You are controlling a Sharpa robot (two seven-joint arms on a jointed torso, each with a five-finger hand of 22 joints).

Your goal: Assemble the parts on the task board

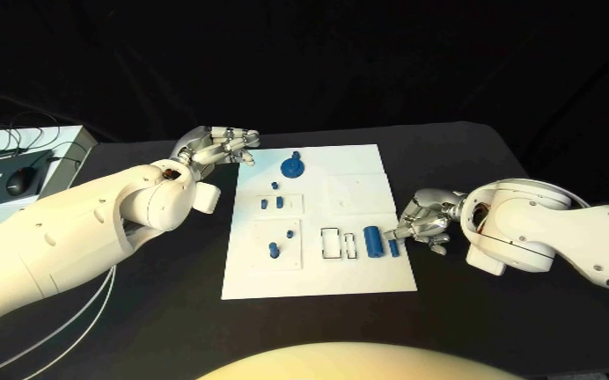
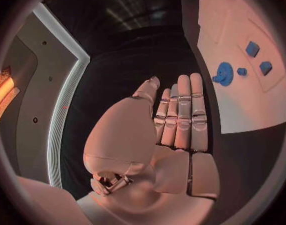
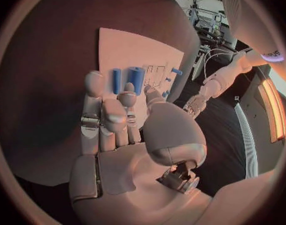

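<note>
**Right hand at the cylinder, left hand standing off**

My right hand [image 1: 422, 223] sits at the board's [image 1: 342, 274] right edge, lower right of the frame, fingers apart and holding nothing. Its fingertips [image 3: 127, 92] are just beside the blue cylinder [image 1: 373, 240], probably placed to grasp it. My left hand [image 1: 223, 145] hovers empty, fingers straight, at the board's upper left corner near the gear [image 1: 295, 168], leaving the board unobstructed.

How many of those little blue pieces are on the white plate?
8, perhaps more hidden: a gear at the far end, three small pieces mid-plate, two nearer, and a cylinder and a thin peg near the right hand.
</note>
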